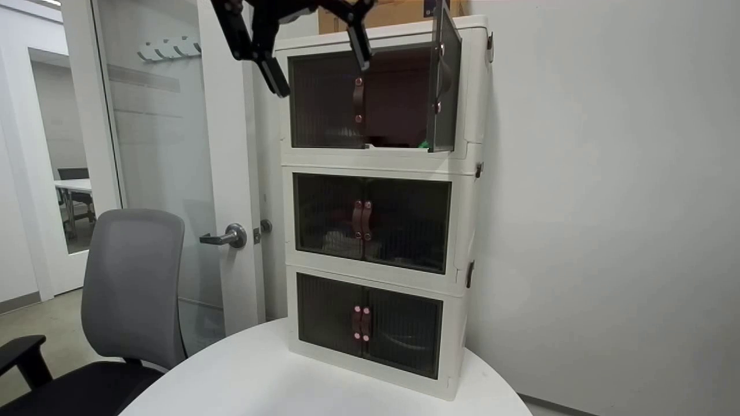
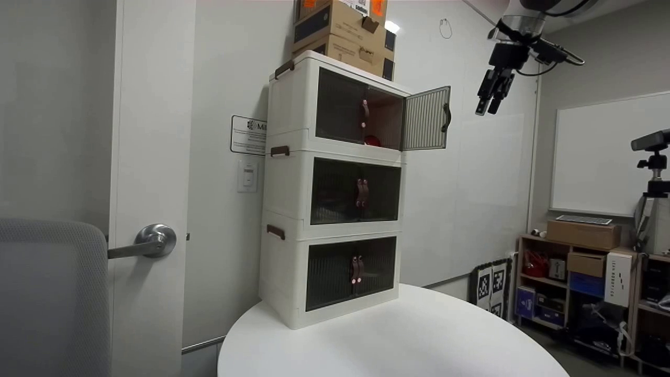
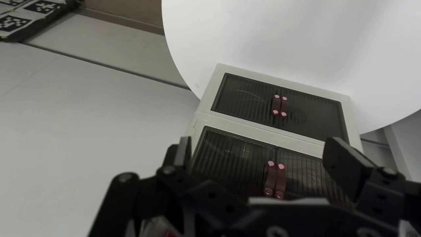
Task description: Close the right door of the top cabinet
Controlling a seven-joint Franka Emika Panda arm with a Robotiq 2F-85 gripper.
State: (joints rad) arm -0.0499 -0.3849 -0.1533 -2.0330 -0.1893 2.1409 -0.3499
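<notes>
The top cabinet [image 1: 475, 104] is the uppermost of three stacked cream-white units; it also shows in an exterior view [image 2: 290, 99]. Its right door [image 1: 448, 86], a dark translucent panel with a small reddish-brown handle, stands swung wide open in both exterior views [image 2: 427, 119]. Its left door [image 1: 324, 104] is closed. My gripper [image 1: 322, 76] is open and empty, its fingers spread. In an exterior view [image 2: 487, 109] it hangs apart from the right door, out in front of the cabinet. In the wrist view the gripper [image 3: 259, 148] points down over the lower units; the right door cannot be made out there.
The middle unit [image 1: 370, 222] and bottom unit [image 1: 370, 323] have closed double doors. The stack stands on a round white table [image 2: 419, 345] beside a whiteboard wall. Cardboard boxes [image 2: 345, 39] sit on top of the cabinet. A grey chair [image 1: 133, 283] stands by a door.
</notes>
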